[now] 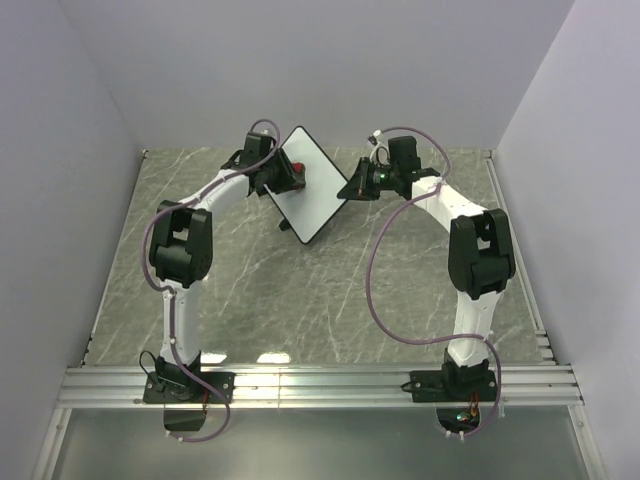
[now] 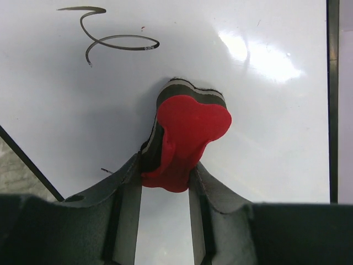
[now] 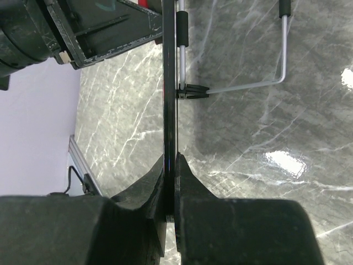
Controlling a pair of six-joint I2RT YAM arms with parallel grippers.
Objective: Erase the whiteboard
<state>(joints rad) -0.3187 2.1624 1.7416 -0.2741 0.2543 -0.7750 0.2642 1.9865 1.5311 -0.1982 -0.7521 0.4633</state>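
Note:
The whiteboard stands tilted at the back middle of the table, white with a thin black frame. A dark scribble sits on its face at the upper left of the left wrist view. My left gripper is shut on a red eraser whose dark felt side presses against the board. In the top view this gripper is at the board's left part. My right gripper is shut on the whiteboard's edge, seen edge-on; in the top view it holds the board's right corner.
A wire stand juts from the board's back, above the grey marble tabletop. Pale walls close in the table on three sides, and a metal rail runs along the near edge by the arm bases.

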